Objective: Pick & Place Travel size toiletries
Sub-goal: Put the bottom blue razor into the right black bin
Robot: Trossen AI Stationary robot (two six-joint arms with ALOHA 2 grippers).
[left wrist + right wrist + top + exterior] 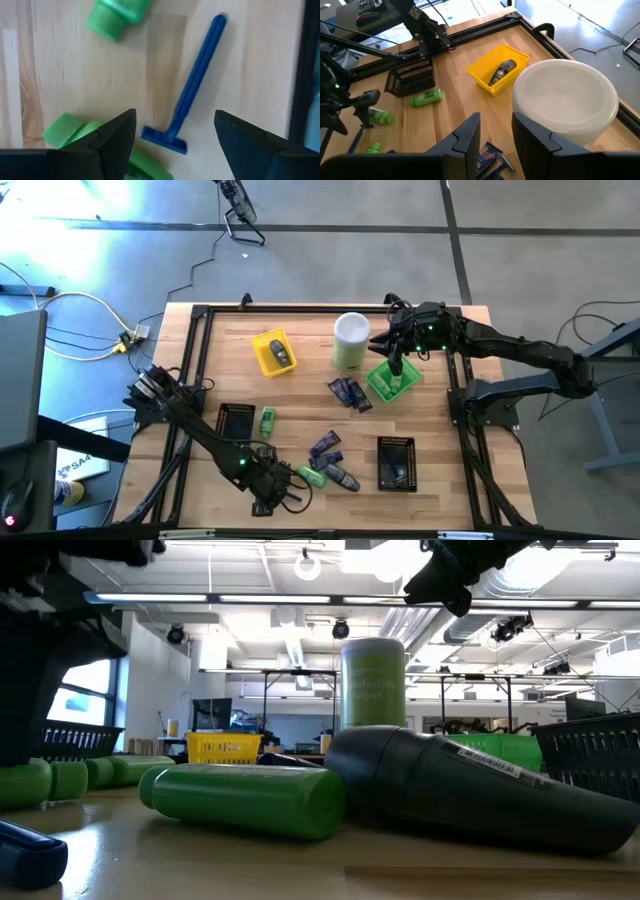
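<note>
My left gripper hangs open near the table's front edge, its fingers pointing down on either side of a blue razor without touching it. The razor lies flat on the wood, and green tubes lie beside it. My right gripper stands at the back right, above the green tray. Its fingers stand a narrow gap apart with nothing between them. Navy packets, a green bottle and a dark grey oval piece lie loose on the table.
A tall pale-green canister with a white lid stands by the right gripper. A yellow tray holds one dark piece. Two black mesh trays sit at the left and front right. A black frame rims the table.
</note>
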